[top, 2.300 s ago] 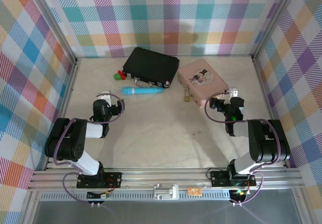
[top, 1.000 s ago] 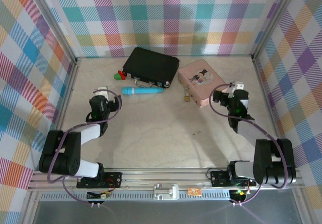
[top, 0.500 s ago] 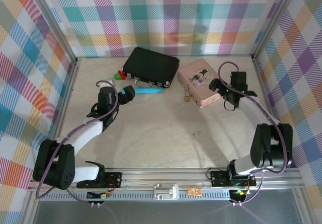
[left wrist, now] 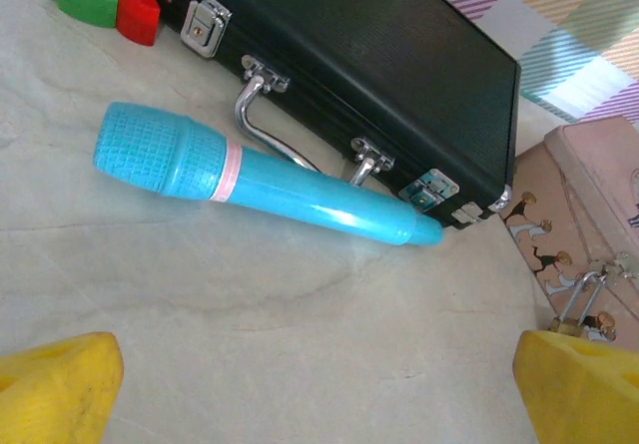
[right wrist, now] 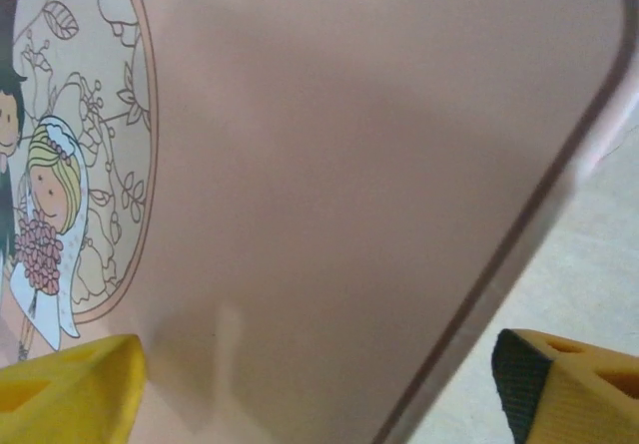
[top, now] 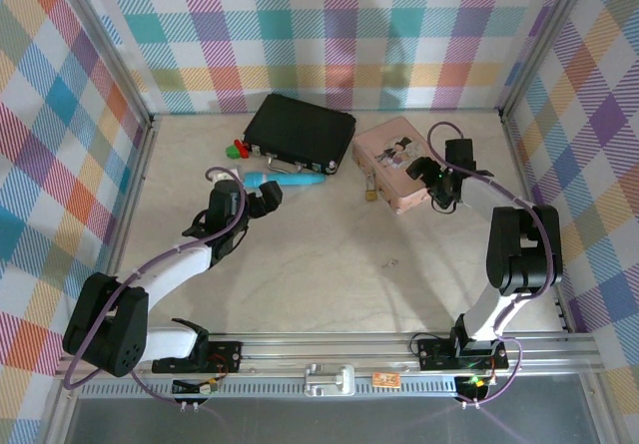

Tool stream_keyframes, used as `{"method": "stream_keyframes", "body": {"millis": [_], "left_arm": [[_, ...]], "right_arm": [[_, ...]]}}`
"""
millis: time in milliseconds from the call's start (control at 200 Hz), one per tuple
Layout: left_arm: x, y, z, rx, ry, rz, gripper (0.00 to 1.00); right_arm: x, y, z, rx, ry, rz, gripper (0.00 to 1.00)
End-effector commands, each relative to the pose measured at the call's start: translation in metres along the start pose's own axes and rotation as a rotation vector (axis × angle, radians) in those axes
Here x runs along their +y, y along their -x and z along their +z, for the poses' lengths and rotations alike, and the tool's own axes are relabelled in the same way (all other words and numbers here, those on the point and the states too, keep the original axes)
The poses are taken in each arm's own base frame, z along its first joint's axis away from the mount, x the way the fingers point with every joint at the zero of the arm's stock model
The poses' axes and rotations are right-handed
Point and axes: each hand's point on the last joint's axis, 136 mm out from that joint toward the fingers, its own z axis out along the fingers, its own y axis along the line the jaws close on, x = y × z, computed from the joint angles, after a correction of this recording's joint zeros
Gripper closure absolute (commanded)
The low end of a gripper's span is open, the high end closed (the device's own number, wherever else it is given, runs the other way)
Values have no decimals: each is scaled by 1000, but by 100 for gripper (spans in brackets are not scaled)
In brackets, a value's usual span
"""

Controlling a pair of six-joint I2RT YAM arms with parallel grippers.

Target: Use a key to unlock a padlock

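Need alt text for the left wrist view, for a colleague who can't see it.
The padlock hangs on the pink tin at the right edge, just above one yellow fingertip of the open left tool. A blue microphone lies mid-frame before a black case.

The tiny brass-gold padlock (top: 370, 194) with a silver U-shaped shackle sits against the front side of the pink tin (top: 399, 160), shackle uppermost. The very small, slim, dull metal key (top: 391, 261) lies flat on the bare desk (top: 300, 274), well apart from it.
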Motion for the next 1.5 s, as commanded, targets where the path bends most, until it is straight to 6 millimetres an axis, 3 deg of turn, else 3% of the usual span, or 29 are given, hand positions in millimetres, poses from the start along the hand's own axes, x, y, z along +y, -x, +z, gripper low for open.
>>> {"method": "stream_keyframes", "body": {"millis": [0,165,390,540,565,625,745,885,1040,1215,1385,1495], "left_arm": [[-3,0,-5,-11,-18,-18,0],[-10,-1,0,15,-40,-15,0],[-23,-5,2,55,-79,0,0],[-44,-14,12,144,-133,50,0],[-49,-16,14,156,-147,60,0],[-61,-19,19,178,-179,80,0],[-84,-22,25,203,-229,98,0],[-99,-28,26,214,-263,107,0],[-95,-35,24,228,-253,109,0],[-87,-36,17,219,-226,132,0],[-74,-33,15,159,-196,139,0],[-79,-35,18,151,-228,140,0]], "right_arm": [[-27,-10,-3,-6,-115,-21,23],[-52,-23,-18,20,-202,-126,39],[-85,-30,-48,39,-261,-166,46],[-99,-27,-68,3,-285,-173,42],[-99,-25,-70,-7,-278,-170,40],[-91,-18,-73,-26,-226,-163,24],[-61,-4,-72,-46,-97,-180,0],[-45,18,-64,-77,-68,-187,1],[-39,24,-31,-12,-33,-195,0],[-39,4,-8,106,14,-251,18],[-34,-19,-8,160,101,-335,39],[-37,-25,-14,165,82,-415,51]]}}
